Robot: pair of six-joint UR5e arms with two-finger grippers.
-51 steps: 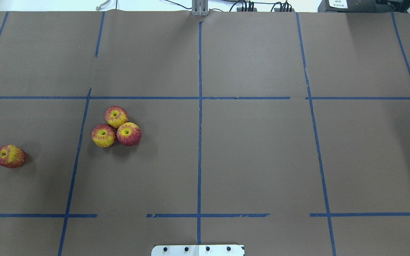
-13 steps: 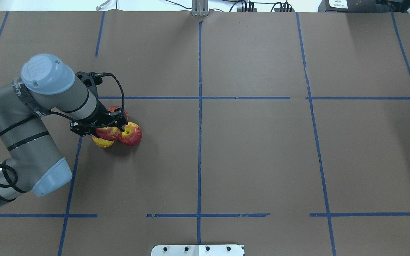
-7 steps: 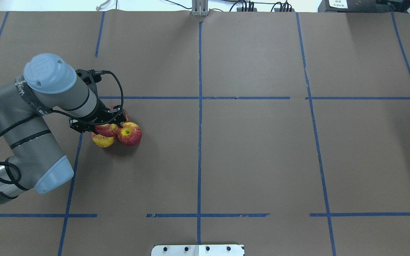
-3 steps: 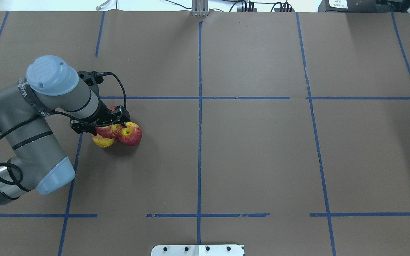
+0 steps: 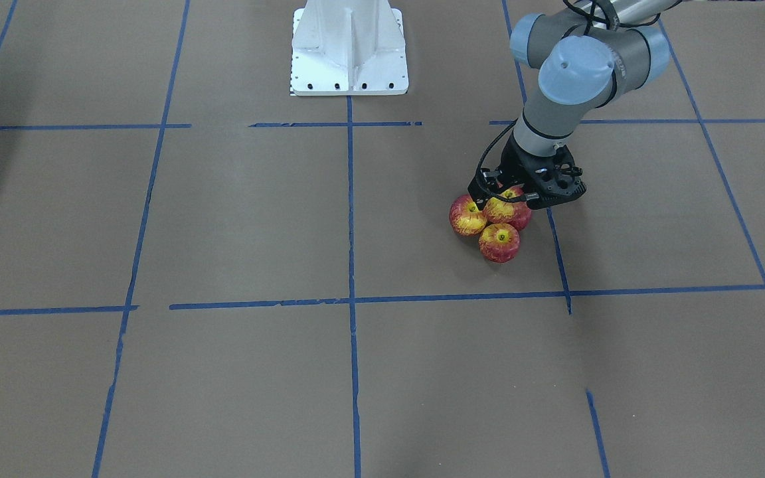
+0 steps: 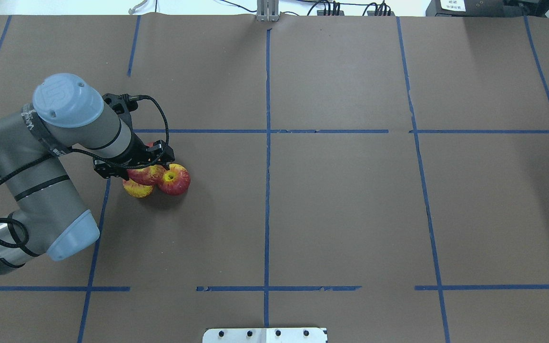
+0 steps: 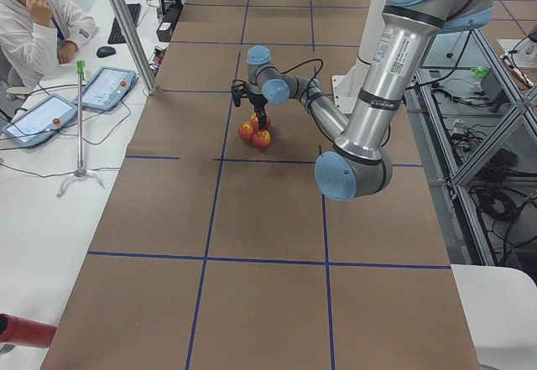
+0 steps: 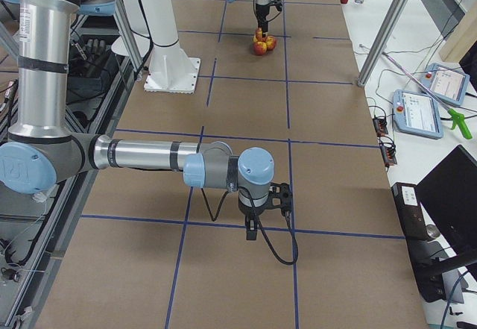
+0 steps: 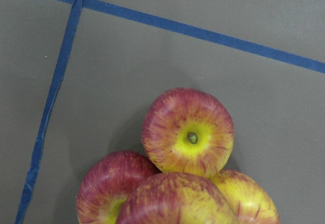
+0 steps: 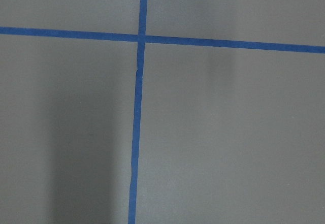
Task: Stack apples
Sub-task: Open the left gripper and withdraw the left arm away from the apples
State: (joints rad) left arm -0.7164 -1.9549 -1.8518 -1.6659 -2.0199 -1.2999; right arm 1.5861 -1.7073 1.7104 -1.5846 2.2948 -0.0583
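Three red-and-yellow apples sit bunched and touching on the brown table: one (image 6: pixel 174 179), one (image 6: pixel 137 190), and a far one mostly hidden under my left gripper. In the front view all three of them show (image 5: pixel 467 216) (image 5: pixel 499 242). A fourth apple (image 6: pixel 147 175) (image 5: pixel 507 208) rests on top of the three. My left gripper (image 5: pixel 510 200) (image 6: pixel 141 167) is open over it. The left wrist view shows this top apple (image 9: pixel 177 201) over the three below (image 9: pixel 188 132). My right gripper (image 8: pixel 253 233) shows only in the right side view, so I cannot tell its state.
Blue tape lines (image 6: pixel 267 190) divide the brown paper table into squares. The white robot base (image 5: pixel 349 46) stands at the robot's edge. Tablets (image 7: pixel 42 114) and an operator (image 7: pixel 33 18) are beyond the table's far side.
The lone apple from the far left now sits on top of the three bunched apples, under my open left gripper. In the last second gripper and apple shifted slightly right.
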